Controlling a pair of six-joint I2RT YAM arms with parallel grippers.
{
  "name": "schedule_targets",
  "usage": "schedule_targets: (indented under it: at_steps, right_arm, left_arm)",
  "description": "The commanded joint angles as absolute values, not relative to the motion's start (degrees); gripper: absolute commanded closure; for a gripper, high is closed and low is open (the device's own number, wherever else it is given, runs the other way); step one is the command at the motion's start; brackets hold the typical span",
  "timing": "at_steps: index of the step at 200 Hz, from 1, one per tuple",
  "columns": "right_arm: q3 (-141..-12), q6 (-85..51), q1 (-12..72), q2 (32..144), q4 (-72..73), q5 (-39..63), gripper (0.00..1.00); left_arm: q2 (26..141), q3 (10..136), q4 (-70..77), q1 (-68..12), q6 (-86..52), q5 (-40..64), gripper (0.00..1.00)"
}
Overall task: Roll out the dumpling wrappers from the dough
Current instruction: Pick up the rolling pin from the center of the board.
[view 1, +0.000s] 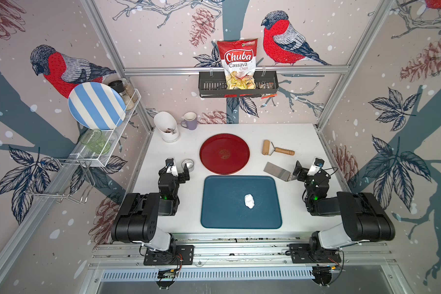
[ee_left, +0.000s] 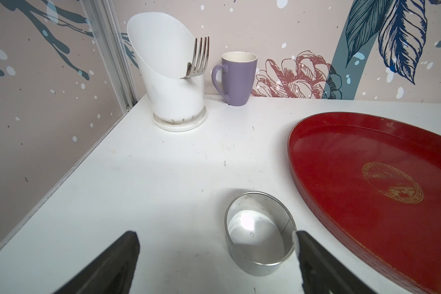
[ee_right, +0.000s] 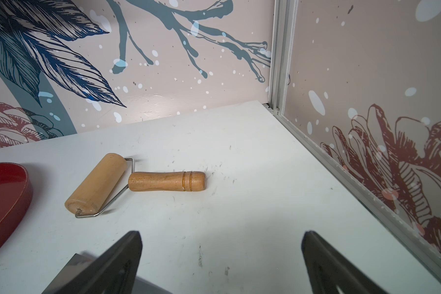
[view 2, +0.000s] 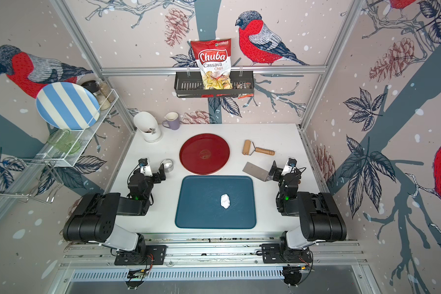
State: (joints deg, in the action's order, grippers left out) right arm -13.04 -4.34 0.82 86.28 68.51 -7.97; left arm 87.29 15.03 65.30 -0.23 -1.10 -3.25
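Observation:
The dough (view 1: 249,201) (view 2: 225,201) is a small white lump lying right of centre on the blue tray (view 1: 214,185). No dumpling wrappers are in view. The wooden rolling pin (view 1: 266,147) (ee_right: 97,184) lies on the table behind the right arm. My left gripper (view 1: 179,173) (ee_left: 215,234) hovers left of the tray, open and empty. A metal ring cutter (view 1: 188,165) (ee_left: 260,236) stands just ahead of it, close to one fingertip. My right gripper (view 1: 303,173) (ee_right: 220,235) is right of the tray, also open and empty, over the scraper's handle.
A round red plate (view 1: 224,154) (ee_left: 367,183) lies behind the tray. A metal scraper (view 1: 276,171) (ee_right: 79,262) lies partly under the right gripper. A white cutlery holder (view 1: 166,127) and a purple mug (view 1: 190,121) stand at the back left. Walls close in both sides.

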Motion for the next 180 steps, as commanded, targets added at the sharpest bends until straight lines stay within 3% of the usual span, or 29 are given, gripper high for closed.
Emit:
schedule_targets:
  at_steps: [1, 45, 99, 146, 180]
  right_arm:
    - [-12.92, -4.29, 0.87, 86.01, 70.46, -8.23, 0.00]
    - [-21.09, -5.47, 1.09, 76.67, 49.61, -10.44, 0.00]
    - [-35.65, -18.38, 1.13, 70.17, 24.03, -8.84, 0.00]
    - [-46.92, -22.73, 5.03, 74.27, 9.69, -4.27, 0.00]
    - [-54.67, -25.10, 10.47, 81.10, 2.18, -3.85, 0.00]
  left_arm:
    - [85.59, 15.87, 65.41, -0.21, -2.98, -7.96, 0.03]
    - [74.86, 23.61, 43.02, -0.02, -8.73, -14.81, 0.03]
    - [66.32, 30.47, 21.99, 0.60, -24.51, -20.24, 0.05]
    - [63.32, 28.84, 24.93, 0.01, -25.85, -2.04, 0.05]
    - [66.04, 29.11, 27.13, -8.16, -25.97, 1.61, 0.05]
